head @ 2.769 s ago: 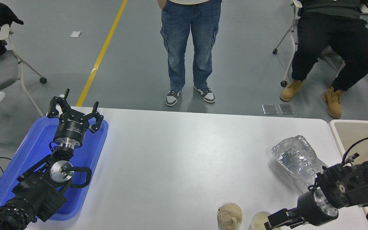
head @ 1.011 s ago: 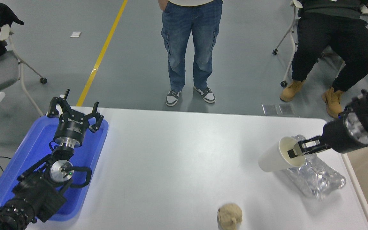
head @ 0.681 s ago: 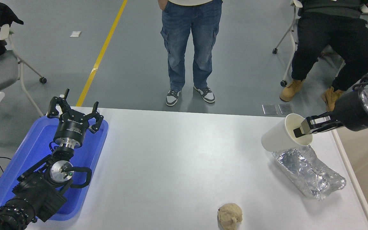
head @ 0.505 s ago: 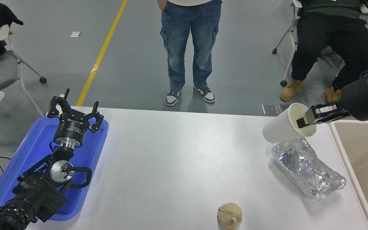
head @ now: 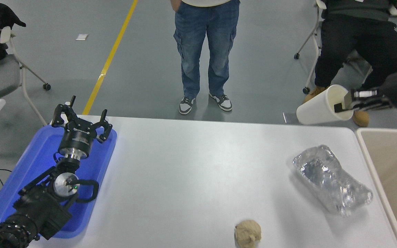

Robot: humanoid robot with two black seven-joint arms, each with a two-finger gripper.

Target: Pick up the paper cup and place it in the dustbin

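Left gripper [head: 80, 119] parked over blue tray [head: 29, 165] at table's left edge, fingers spread wide, holding nothing. White table [head: 191, 172] mid-frame; person in jeans [head: 205, 51] standing beyond far edge. Tan paper ball [head: 248, 233] near front edge. Crinkled foil tray [head: 331, 179] lying right of centre. Paper cup [head: 322, 106] aloft past table's far right corner, tipped on side (mouth toward right), rim pinched by right gripper [head: 344, 103]. Beige dustbin [head: 367, 155] at right edge, just beside table.
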